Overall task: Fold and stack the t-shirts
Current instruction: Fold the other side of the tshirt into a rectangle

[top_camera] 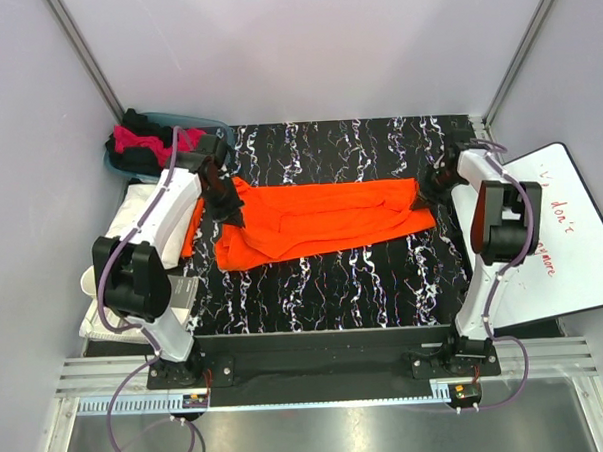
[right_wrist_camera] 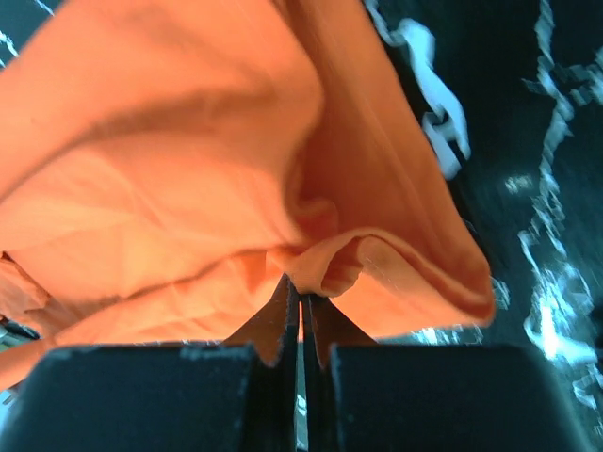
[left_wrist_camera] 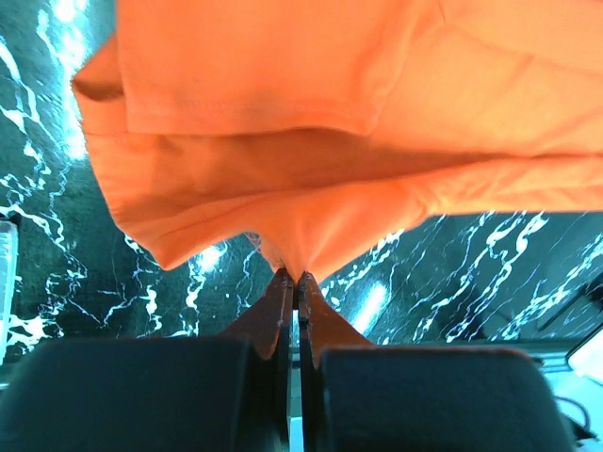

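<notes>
The black marbled table [top_camera: 325, 295] fills the space in front of me. Across its middle, running left to right, lies the orange t-shirt [top_camera: 321, 220], doubled lengthwise into a long band. The other t-shirts are off to the left. A black one [top_camera: 127, 128] and a magenta one [top_camera: 143, 143] are heaped in the teal basket [top_camera: 202, 120] at the far corner. A white one [top_camera: 131, 218] sits at the table's left edge under my left arm.

My left gripper [left_wrist_camera: 294, 281] is closed tight on a small pinch of cloth at the band's left end. My right gripper [right_wrist_camera: 301, 299] is closed the same way on a bunched fold at the right end.

I judge the cloth light and limp, with no stiffness of its own. It drapes and creases from each pinch, so it should sag wherever I don't carry it. A pinch this thin could slip, so the stitched hems and corners, where the fabric is doubled, look like the safest places to hold.
</notes>
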`<state>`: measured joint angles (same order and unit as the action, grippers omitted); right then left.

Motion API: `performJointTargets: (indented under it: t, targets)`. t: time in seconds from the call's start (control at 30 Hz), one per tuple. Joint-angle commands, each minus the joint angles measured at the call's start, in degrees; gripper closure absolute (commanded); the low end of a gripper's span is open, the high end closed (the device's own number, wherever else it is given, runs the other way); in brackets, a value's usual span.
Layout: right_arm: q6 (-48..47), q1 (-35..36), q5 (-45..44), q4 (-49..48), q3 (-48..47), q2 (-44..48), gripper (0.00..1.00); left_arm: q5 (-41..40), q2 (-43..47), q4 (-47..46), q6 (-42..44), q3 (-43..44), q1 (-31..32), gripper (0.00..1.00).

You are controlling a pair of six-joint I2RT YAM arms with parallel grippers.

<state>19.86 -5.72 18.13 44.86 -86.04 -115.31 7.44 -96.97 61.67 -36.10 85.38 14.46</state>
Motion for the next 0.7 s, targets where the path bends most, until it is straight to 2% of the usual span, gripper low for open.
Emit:
performJointTargets:
  t: [0.0,0.1,0.13,0.17,0.23,0.27,0.3,0.67]
  targets:
    - [-0.9,1.6,-1.5,0.4,-4.8,-4.2,1.0,-1.1,-1.4,-0.8,-0.6,4.5,-2.4,1.0]
    - [-0.8,1.7,-2.7,2.1,-6.8,-7.4,0.95,-1.7,-3.6,-0.9,0.7,7.6,-2.8,1.0]
    - [-0.7,1.7,-3.2,2.5,-6.9,-7.6,0.9,-2.1,-4.3,-0.9,1.2,9.6,-2.8,1.0]
    - [-0.7,1.7,-3.5,2.6,-6.9,-8.0,0.68,-2.4,-4.9,-0.9,1.6,10.6,-2.8,1.0]
    - [-0.7,1.8,-4.7,2.7,-6.1,-7.8,0.46,-2.3,-7.3,-0.8,2.6,13.5,-2.9,1.0]
    - [-0.9,1.8,-5.3,2.9,-5.7,-7.6,0.17,-2.1,-8.2,-0.7,2.9,14.4,-2.9,1.0]
    - [-1.0,1.8,-5.8,3.0,-5.5,-7.4,0.0,-1.4,-10.1,-0.5,3.1,15.4,-2.9,1.0]
    - [-1.5,1.8,-6.6,3.8,-3.0,-6.3,0.0,-0.1,-20.7,0.4,5.2,27.6,-2.9,1.0]
